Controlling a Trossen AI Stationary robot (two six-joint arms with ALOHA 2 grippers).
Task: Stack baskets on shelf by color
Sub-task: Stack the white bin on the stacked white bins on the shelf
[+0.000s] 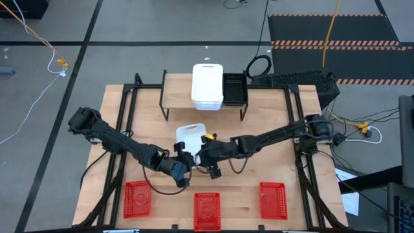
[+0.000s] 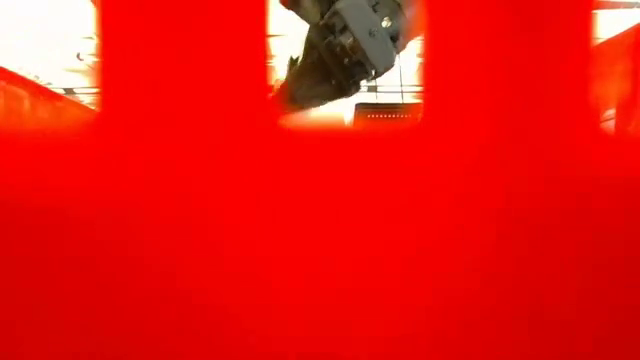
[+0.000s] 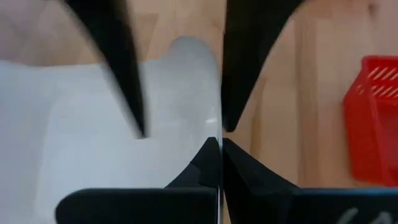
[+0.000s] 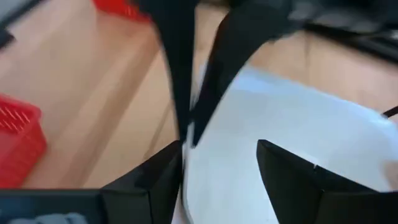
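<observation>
I count three red baskets in a row along the counter's near edge. On the shelf sit white baskets, stacked so I cannot tell how many, with black baskets just beside them, count equally unclear. One more white basket sits mid-counter. My left pincer is pinched on its rim. My right pincer is spread astride the same basket's wall. I read no writing or labels anywhere.
</observation>
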